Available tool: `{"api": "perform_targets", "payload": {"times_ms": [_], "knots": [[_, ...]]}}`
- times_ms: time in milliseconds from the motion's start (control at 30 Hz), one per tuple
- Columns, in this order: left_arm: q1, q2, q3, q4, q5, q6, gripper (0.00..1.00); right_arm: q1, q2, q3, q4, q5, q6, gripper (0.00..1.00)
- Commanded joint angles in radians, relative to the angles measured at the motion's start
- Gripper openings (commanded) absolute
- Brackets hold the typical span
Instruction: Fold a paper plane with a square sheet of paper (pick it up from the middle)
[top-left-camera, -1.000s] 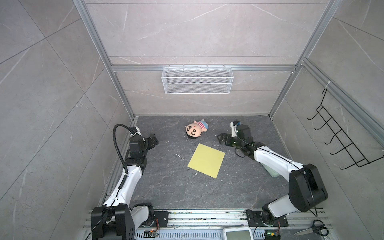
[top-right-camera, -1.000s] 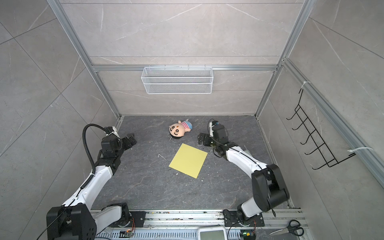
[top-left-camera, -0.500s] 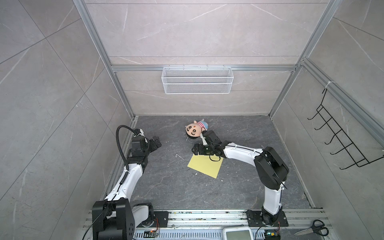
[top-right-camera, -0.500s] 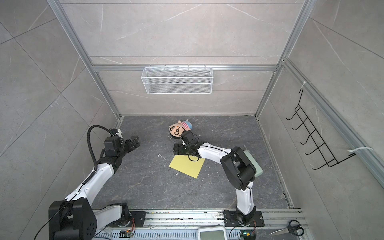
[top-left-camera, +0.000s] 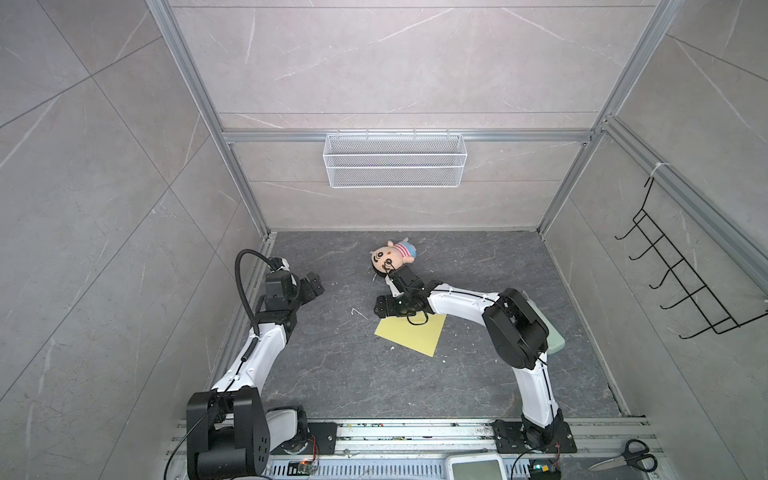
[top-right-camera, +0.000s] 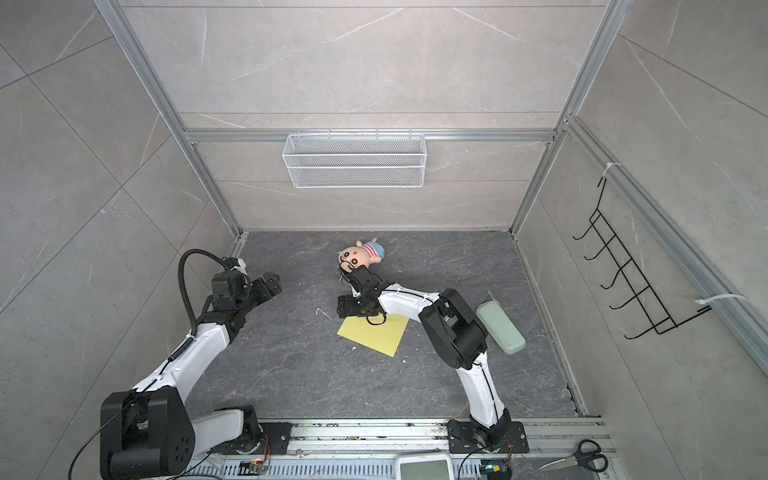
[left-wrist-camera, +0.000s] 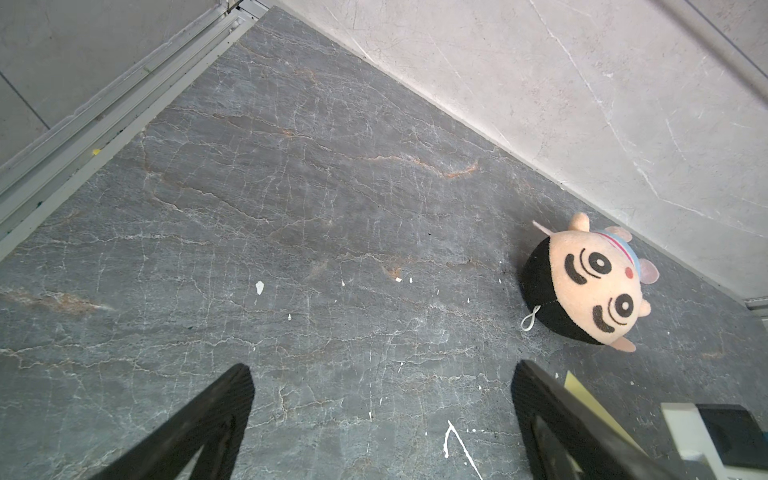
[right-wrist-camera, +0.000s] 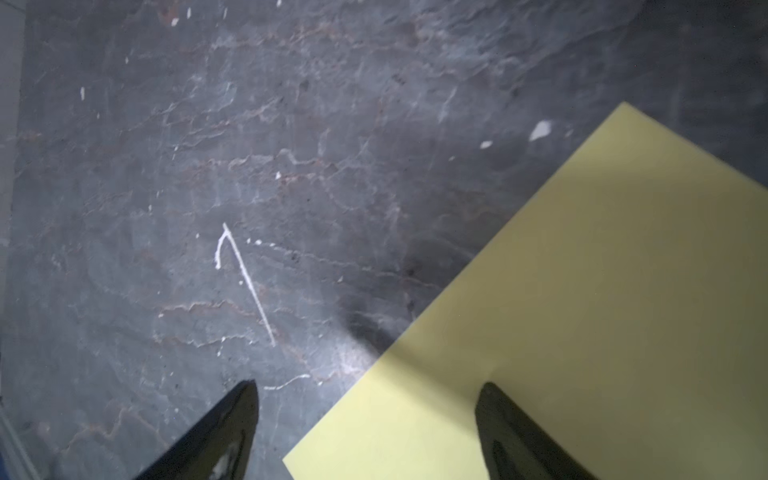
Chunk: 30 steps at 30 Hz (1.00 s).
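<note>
The square sheet of paper (top-left-camera: 411, 338) (top-right-camera: 374, 336) lies flat and unfolded, pale yellow, mid-floor in both top views. My right gripper (top-left-camera: 386, 309) (top-right-camera: 349, 307) hangs low over the sheet's far left corner. The right wrist view shows the right gripper (right-wrist-camera: 368, 390) open: one finger is over bare floor, the other over the paper (right-wrist-camera: 582, 311), and nothing is held. My left gripper (top-left-camera: 313, 286) (top-right-camera: 270, 286) (left-wrist-camera: 380, 374) stands open over bare floor at the left, well away from the sheet. No paper plane is in view.
A plush doll (top-left-camera: 392, 259) (left-wrist-camera: 582, 286) lies just behind the right gripper. A pale green pad (top-right-camera: 500, 328) sits at the right, behind the right arm. A wire basket (top-left-camera: 395, 160) hangs on the back wall and a hook rack (top-left-camera: 681, 282) on the right wall. Scissors (top-left-camera: 623, 461) lie by the front rail.
The right arm has swung from the back right across to the paper's far left corner and lowered over it, its jaws narrowing a little. The left gripper barely shifted.
</note>
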Motion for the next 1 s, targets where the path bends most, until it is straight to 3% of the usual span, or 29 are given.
{"api": "perform_targets", "payload": {"times_ms": [0,300,567,767,967], "knots": [[-0.003,0.006,0.051,-0.012,0.033,-0.018,1.00,0.031,0.004,-0.024,-0.072,-0.031,-0.029,0.84],[-0.003,0.037,0.106,-0.123,0.049,-0.082,1.00,0.091,-0.205,-0.296,-0.081,-0.080,-0.034,0.84],[-0.038,0.090,0.155,-0.230,0.268,-0.212,1.00,0.039,-0.430,-0.326,-0.155,0.052,0.053,0.95],[-0.276,0.159,0.235,-0.424,0.259,-0.254,1.00,-0.123,-0.494,-0.425,-0.231,-0.004,0.039,0.99],[-0.522,0.254,0.258,-0.416,0.291,-0.410,0.98,-0.218,-0.484,-0.465,-0.281,-0.083,0.006,0.97]]}}
